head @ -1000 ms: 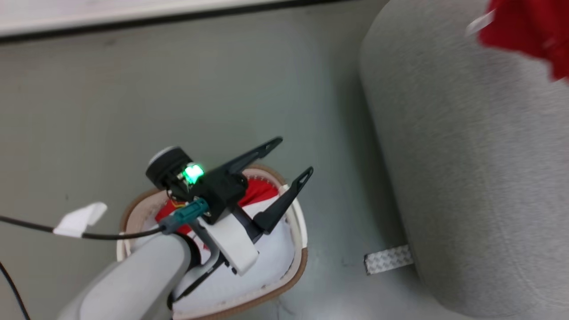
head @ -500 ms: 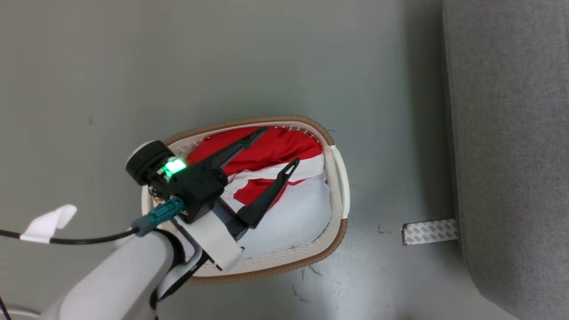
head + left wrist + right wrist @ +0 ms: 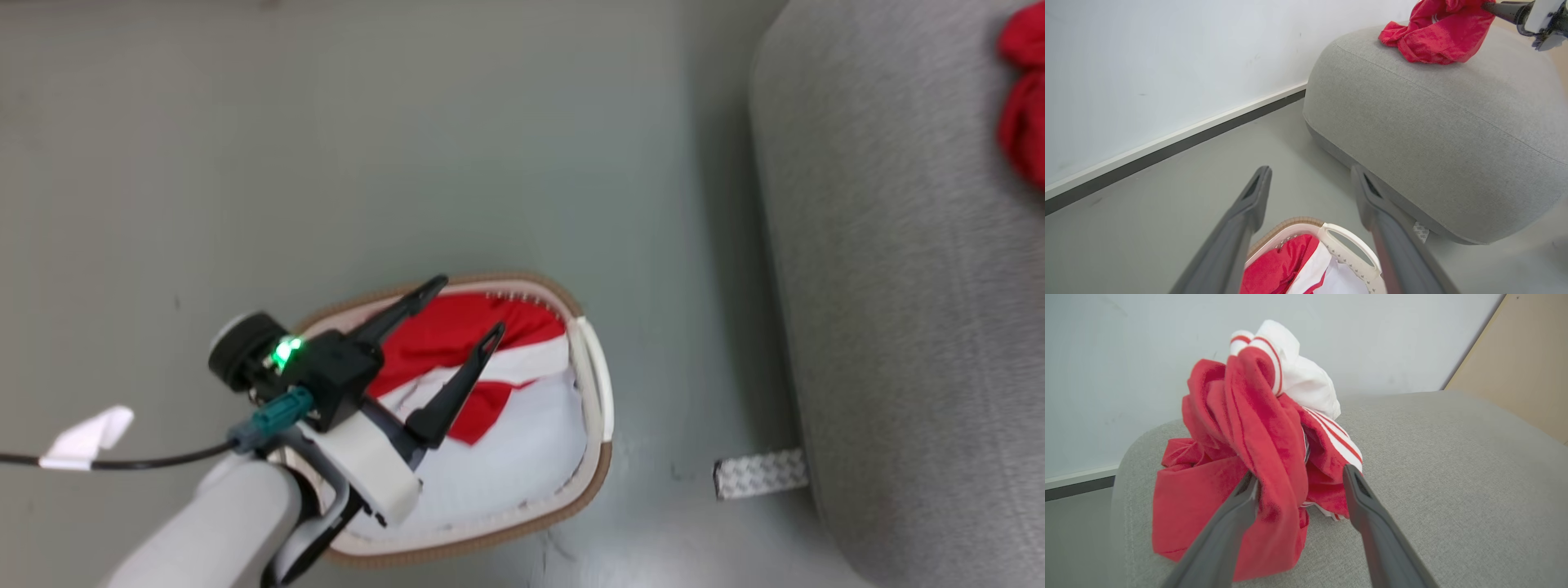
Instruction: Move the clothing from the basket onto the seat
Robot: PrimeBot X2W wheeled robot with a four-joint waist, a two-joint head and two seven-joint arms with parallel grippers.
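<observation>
Clothing (image 3: pixel 1265 428), red-and-white: soft, light, limp; probably slips from a shallow pinch. Heaped partly on seat (image 3: pixel 1433 477), between open jaws of right gripper (image 3: pixel 1300 473); partly in basket (image 3: pixel 600 457) to the left, below open left gripper (image 3: pixel 469 305). Best pinched at a raised fold

No writing, number or brand can be read anywhere. The white tag (image 3: pixel 82 437) on the black cable (image 3: pixel 163 457) is too blurred to show any lettering. The grey strip of tape (image 3: pixel 759 474) on the floor (image 3: pixel 408 163), touching the edge of the seat (image 3: pixel 898 327), carries only a fine repeated pattern that cannot be made out as letters or a logo.
</observation>
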